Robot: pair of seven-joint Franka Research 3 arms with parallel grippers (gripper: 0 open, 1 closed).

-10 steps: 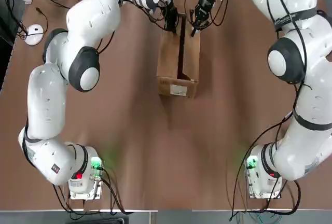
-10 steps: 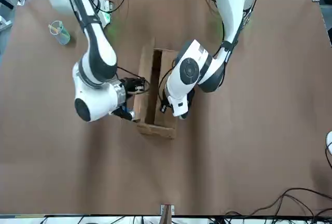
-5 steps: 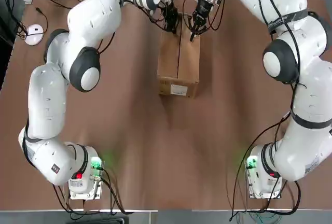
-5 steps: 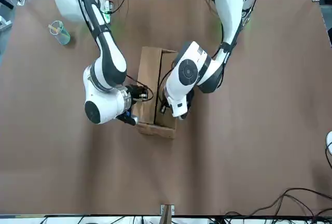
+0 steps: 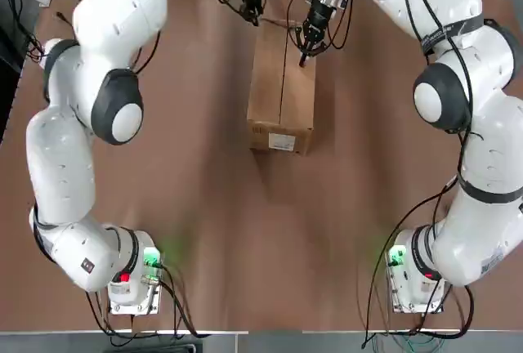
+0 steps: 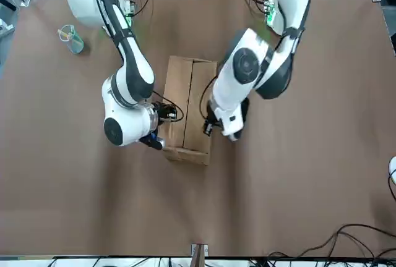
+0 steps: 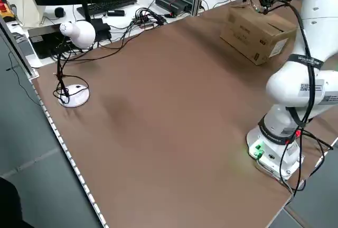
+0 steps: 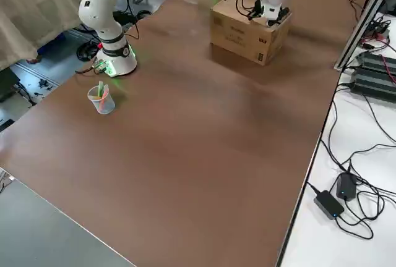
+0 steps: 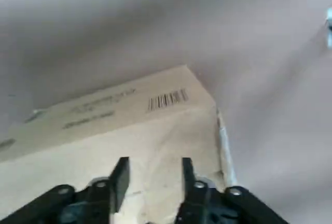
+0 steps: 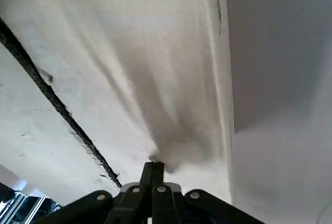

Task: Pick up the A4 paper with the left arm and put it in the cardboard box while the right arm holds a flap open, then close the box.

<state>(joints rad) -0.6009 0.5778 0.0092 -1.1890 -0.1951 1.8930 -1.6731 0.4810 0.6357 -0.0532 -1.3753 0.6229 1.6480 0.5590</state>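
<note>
Looking out from the arm bases, worktop (image 5: 204, 239) runs to the labelled end of the cardboard box (image 5: 280, 100), set toward the far edge. Right gripper (image 10: 154, 168): jaws shut, at the right flap (image 5: 299, 91). Left gripper (image 9: 156, 168): jaws open, shifted outward beside the box. Flap gap's narrowed to a slit. Brown, oblong, creased cardboard.

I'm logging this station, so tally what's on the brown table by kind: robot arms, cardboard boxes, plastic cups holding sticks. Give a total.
White multi-joint robot arms with dark bands: 2
Oblong brown cardboard boxes with a white label: 1
Clear plastic cups holding coloured sticks: 1
Total: 4
</note>
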